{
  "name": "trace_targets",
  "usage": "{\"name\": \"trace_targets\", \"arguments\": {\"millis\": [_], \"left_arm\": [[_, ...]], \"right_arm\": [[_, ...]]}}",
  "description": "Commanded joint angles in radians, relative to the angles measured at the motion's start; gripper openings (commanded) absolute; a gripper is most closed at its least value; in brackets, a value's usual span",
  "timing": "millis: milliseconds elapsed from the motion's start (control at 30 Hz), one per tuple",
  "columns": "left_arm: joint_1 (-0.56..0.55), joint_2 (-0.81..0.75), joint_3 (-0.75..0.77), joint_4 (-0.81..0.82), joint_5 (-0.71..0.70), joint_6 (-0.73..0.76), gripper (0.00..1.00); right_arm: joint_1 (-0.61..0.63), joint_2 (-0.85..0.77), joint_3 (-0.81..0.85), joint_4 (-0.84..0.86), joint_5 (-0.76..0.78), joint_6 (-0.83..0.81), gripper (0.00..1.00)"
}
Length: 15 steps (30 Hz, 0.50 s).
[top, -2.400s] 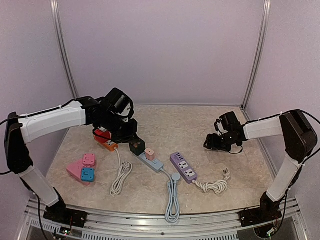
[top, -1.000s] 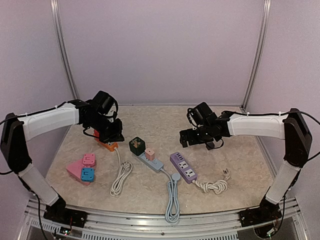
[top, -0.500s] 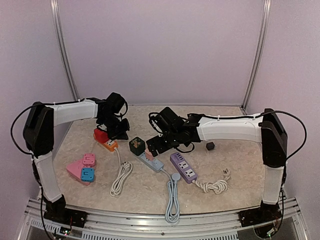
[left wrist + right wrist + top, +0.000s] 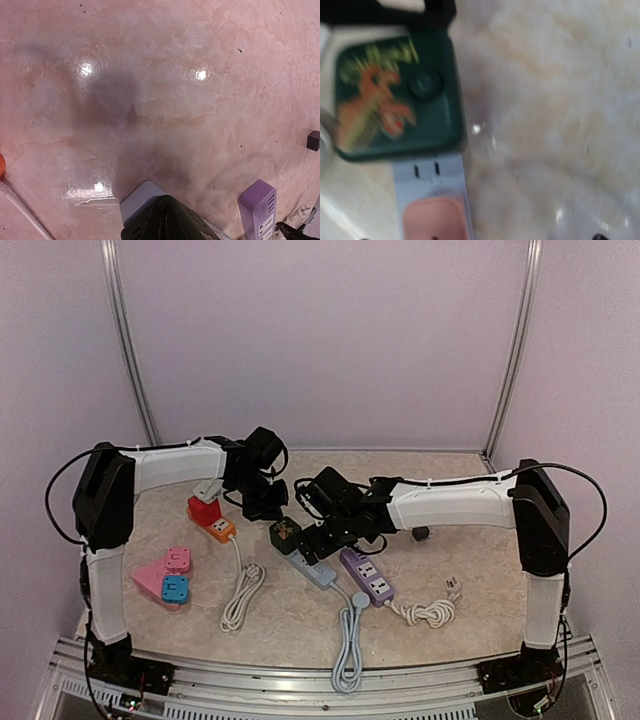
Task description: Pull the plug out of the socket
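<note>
The light-blue power strip [image 4: 432, 176] is lying mid-table, with the dark green plug [image 4: 395, 95] sitting on its far end and the pink plug [image 4: 435, 220] seated next along it, one bare outlet between them. The right gripper [image 4: 325, 537] is hanging directly over these two, and the left gripper [image 4: 265, 505] is touching the dark green plug on the strip's far end. Neither wrist view is showing fingers clearly, but the left claw is standing shut and the right one wide open. Nothing is fastening the strip down, so an upward pull is risking lifting the whole strip instead of freeing the plug. With both plugs sitting so close, fingers could be closing on the wrong one, or knocking the purple strip [image 4: 367, 576] just right of it.
</note>
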Motion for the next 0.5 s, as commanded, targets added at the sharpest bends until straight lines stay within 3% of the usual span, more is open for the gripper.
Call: {"name": "trace_targets", "arguments": {"millis": [0, 467], "left_arm": [[-0.047, 0.031, 0.017, -0.027, 0.039, 0.008, 0.01], [0.026, -0.219, -0.114, -0.044, 0.004, 0.029, 0.02]], "right_arm": [[0.004, -0.048, -0.093, -0.001, 0.003, 0.022, 0.92], [0.004, -0.061, -0.136, 0.015, -0.032, -0.007, 0.79]]}}
